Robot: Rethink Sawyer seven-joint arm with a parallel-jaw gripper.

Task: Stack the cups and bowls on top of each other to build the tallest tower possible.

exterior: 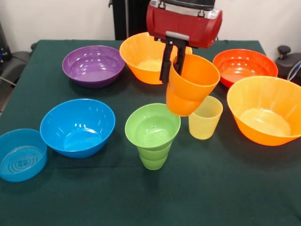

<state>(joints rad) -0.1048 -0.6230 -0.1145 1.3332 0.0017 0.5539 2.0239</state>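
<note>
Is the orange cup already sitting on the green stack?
No. The gripper holds the orange cup tilted in the air to the right of the green stack.

Green cup (pixel 153 157) ribbed; orange cup (pixel 190 87), pale yellow cup (pixel 205 118); purple bowl (pixel 93 65); dark green tablecloth (pixel 211 188).

A dark green cloth-covered table (pixel 225 197) fills most of the scene. Beyond its edge at about ten o'clock sits a dark rounded object (pixel 13 60), partly cut off. At about two o'clock, past the table's corner, a black knobbed thing (pixel 285 52) stands against the pale wall (pixel 56 19).
</note>
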